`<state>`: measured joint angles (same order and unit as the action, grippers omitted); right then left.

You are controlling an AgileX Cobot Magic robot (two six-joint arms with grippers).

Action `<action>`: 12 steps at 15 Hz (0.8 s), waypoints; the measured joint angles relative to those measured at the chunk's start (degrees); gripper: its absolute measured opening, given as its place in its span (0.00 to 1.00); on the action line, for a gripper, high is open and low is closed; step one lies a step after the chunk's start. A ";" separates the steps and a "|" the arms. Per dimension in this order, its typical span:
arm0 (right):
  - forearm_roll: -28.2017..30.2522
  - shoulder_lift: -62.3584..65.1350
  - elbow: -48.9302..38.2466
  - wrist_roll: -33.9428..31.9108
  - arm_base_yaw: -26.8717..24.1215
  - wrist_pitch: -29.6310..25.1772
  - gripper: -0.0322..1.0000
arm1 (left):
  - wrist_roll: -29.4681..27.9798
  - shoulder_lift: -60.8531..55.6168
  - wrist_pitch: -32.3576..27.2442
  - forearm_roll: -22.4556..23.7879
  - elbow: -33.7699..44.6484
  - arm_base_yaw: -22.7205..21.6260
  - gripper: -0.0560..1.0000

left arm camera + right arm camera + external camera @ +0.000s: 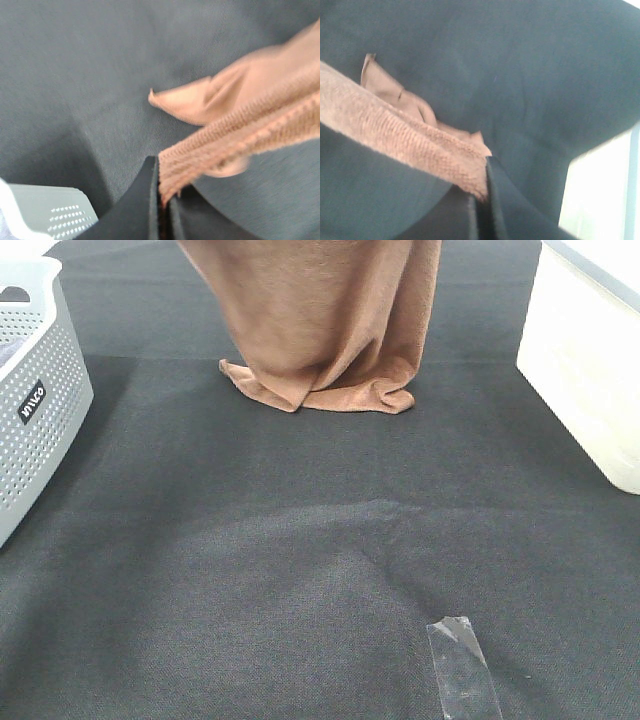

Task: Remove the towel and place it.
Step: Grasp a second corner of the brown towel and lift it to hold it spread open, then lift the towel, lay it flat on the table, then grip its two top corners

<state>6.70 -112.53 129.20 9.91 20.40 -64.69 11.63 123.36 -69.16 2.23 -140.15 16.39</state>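
Observation:
The brown towel (318, 320) hangs down from above the top of the exterior high view, and its lower folds rest bunched on the black table cloth (300, 560). Neither gripper shows in that view. In the left wrist view my left gripper (162, 192) is shut on the towel's stitched hem (235, 140). In the right wrist view my right gripper (482, 192) is shut on another part of the towel's edge (420, 145). Both hold it well above the table, with the bottom folds visible far below.
A white perforated basket (30, 390) stands at the left edge, also seen in the left wrist view as basket (45, 210). A cream-white bin (590, 370) stands at the right. A strip of clear tape (462, 665) lies on the cloth near the front.

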 joint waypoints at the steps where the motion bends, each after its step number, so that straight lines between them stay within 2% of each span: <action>1: -0.63 0.52 0.00 0.00 0.00 -2.75 0.03 | -0.34 -3.09 0.00 -0.52 3.78 0.00 0.05; 3: -3.09 2.52 -0.46 -0.29 0.00 -4.35 0.03 | -0.97 -10.71 0.00 -1.78 13.58 0.06 0.05; 6: -10.20 9.63 -6.65 -0.63 0.00 -4.53 0.03 | -1.49 -20.80 0.00 -3.55 25.61 0.06 0.05; 8: -12.95 15.58 -15.58 -1.55 0.17 -4.64 0.03 | -2.23 -27.44 0.17 -4.81 33.75 0.06 0.05; 9: -14.15 19.48 -22.92 -1.78 0.46 -4.58 0.03 | -2.64 -31.40 0.40 -5.96 40.16 0.11 0.05; 12: -17.07 26.87 -35.12 -3.27 0.69 -4.41 0.03 | -2.75 -40.74 1.49 -8.94 54.95 0.69 0.05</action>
<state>-10.37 -85.66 94.08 6.65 21.08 -69.10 8.88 82.62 -67.67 -6.70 -85.20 17.07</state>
